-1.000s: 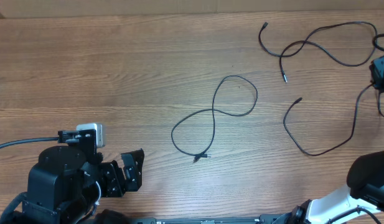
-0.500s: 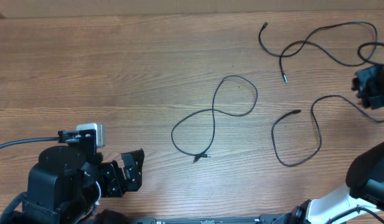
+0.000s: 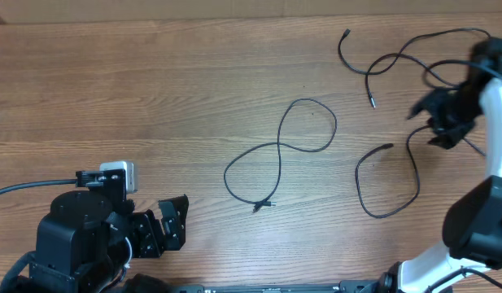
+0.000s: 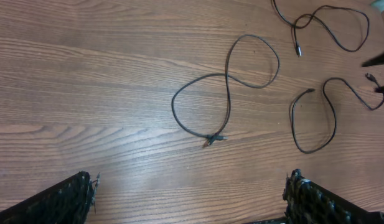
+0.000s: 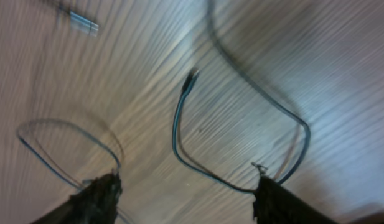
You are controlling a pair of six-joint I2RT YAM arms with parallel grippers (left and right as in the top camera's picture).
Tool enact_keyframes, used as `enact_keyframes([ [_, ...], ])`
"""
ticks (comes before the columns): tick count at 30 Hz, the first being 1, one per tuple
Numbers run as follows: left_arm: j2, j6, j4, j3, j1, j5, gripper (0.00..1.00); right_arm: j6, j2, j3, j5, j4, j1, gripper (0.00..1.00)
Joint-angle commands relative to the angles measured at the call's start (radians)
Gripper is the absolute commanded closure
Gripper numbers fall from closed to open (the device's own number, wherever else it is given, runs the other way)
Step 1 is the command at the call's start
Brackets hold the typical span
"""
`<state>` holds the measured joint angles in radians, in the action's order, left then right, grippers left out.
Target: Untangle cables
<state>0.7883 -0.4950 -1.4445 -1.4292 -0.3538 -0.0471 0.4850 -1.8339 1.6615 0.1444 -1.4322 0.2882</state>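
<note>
Three thin black cables lie apart on the wooden table (image 3: 153,89). One forms a figure-eight loop (image 3: 279,145) in the middle, also in the left wrist view (image 4: 229,99). A second winds along the far right (image 3: 397,55). The third makes a U-shaped loop (image 3: 358,183) at the right. My right gripper (image 3: 434,124) hovers just right of that loop, open and holding nothing. In the right wrist view that cable (image 5: 175,130) runs on the table under the open gripper (image 5: 188,199). At the near left, my left gripper (image 3: 165,224) is wide open and holds nothing (image 4: 192,199).
A connector plug (image 5: 83,23) of another cable shows at the top left of the blurred right wrist view. The right arm (image 3: 486,89) reaches in over the table's right edge. The left arm's base (image 3: 80,236) and its thick cable (image 3: 23,189) sit at the near left.
My right gripper has opened and let go of the right cable, then moved left over the table. The cable's loop slid left and now lies still. The left arm has not moved.
</note>
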Motion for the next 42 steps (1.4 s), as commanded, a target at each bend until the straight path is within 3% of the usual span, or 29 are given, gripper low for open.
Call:
enact_keyframes([
  [1,0.002,0.008,0.001,-0.002,-0.006,0.014,0.0,-0.045,0.001,-0.076,-0.041,0.038,-0.086,0.24],
  [3,0.002,0.008,0.001,-0.002,-0.006,0.014,0.01,-0.045,0.001,-0.13,-0.047,0.089,-0.127,0.09],
  [9,0.002,0.008,0.001,-0.002,-0.006,0.014,0.0,0.029,0.001,-0.311,-0.046,0.25,-0.222,0.11],
  [14,0.002,0.008,0.001,-0.002,-0.006,0.014,0.0,0.083,0.0,-0.427,-0.047,0.365,-0.262,0.3],
  [20,0.002,0.008,0.001,-0.002,-0.006,0.014,0.0,0.112,-0.001,-0.525,-0.057,0.462,-0.285,0.37],
  [24,0.002,0.008,0.001,-0.002,-0.006,0.014,0.01,0.144,-0.001,-0.571,-0.098,0.496,-0.288,0.49],
  [33,0.002,0.008,0.001,-0.002,-0.006,0.014,0.0,0.139,-0.001,-0.568,-0.099,0.511,-0.286,0.94],
  [42,0.002,0.008,0.001,-0.002,-0.006,0.014,0.0,0.124,-0.001,-0.212,-0.098,0.338,-0.237,0.96],
])
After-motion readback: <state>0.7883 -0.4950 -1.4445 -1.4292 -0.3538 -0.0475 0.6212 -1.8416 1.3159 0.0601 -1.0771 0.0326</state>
